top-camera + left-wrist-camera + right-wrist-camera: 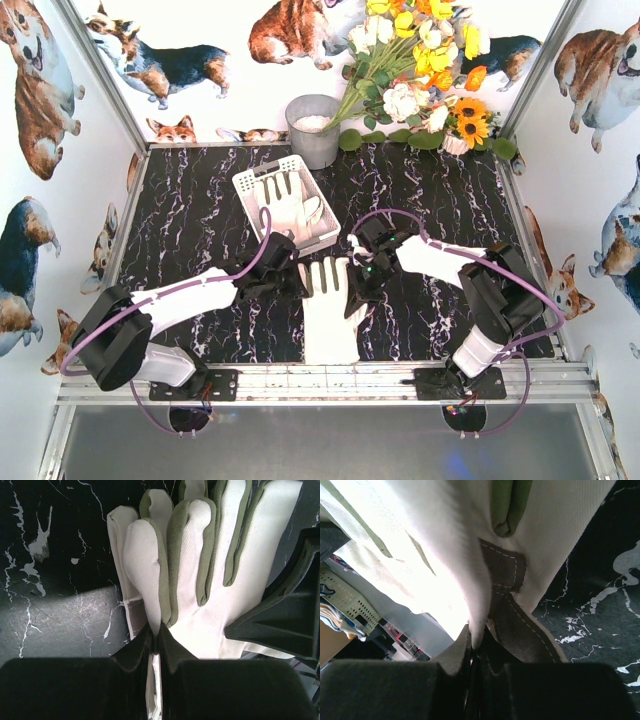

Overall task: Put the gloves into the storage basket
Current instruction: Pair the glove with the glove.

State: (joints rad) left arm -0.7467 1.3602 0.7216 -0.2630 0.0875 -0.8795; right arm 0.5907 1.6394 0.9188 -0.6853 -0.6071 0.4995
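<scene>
Two grippers pinch two stacked cream-white gloves (332,320) between them over the dark marbled table (200,220). From the left, we see the left gripper (290,279) clamped tight on the gloves' left edge, and just behind it the white storage basket (247,185) holding another glove (288,208). At centre the cream-white gloves are spread out outside the basket, fingers pointing away from the arm bases, and the right gripper (358,284) is closed tight on their right edge.
</scene>
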